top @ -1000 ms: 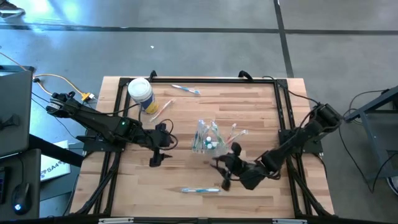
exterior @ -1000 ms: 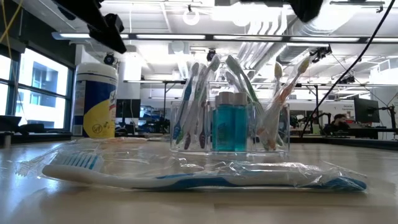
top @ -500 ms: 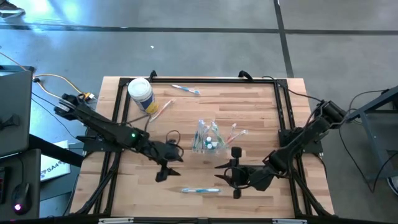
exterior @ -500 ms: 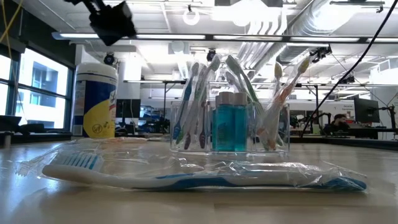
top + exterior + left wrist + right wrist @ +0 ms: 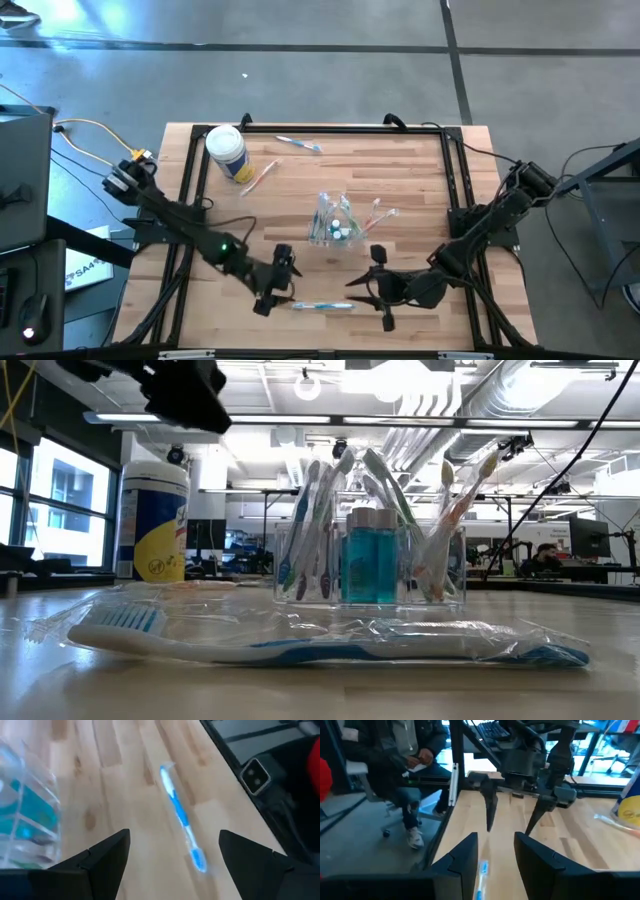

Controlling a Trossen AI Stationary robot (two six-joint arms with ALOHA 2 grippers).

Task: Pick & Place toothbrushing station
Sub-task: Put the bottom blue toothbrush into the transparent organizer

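High view — the left gripper (image 5: 272, 297) hangs over the front strip of the table (image 5: 420, 170), fingers spread wide, just beside the head end of a wrapped blue toothbrush (image 5: 322, 306) lying flat near the front edge. The right gripper (image 5: 372, 290) sits at the other end of that toothbrush, fingers partly apart, nothing between them. The clear cup (image 5: 333, 222) stands mid-table, packed with toothbrushes. Two more loose toothbrushes lie near the back edge, beside the white-lidded canister (image 5: 227, 150).

Low view — the wrapped blue toothbrush (image 5: 330, 642) lies across the foreground in crinkled film. Behind it the clear cup (image 5: 370, 560) stands upright, toothbrushes fanning out, a blue tube with a pale cap in the middle. The canister (image 5: 153, 520) stands off to one side; a dark piece of one arm shows above it.

Left wrist view — both dark fingers (image 5: 102, 860) stand wide apart, the blue toothbrush (image 5: 182, 820) on the wood between them, untouched. The cup (image 5: 27, 815) edges in at one side.

Right wrist view — its own fingers (image 5: 462, 857) show a narrow gap, empty. Opposite, the left gripper (image 5: 512, 820) points down with fingers apart. A seated person (image 5: 405, 765) is beyond the table.
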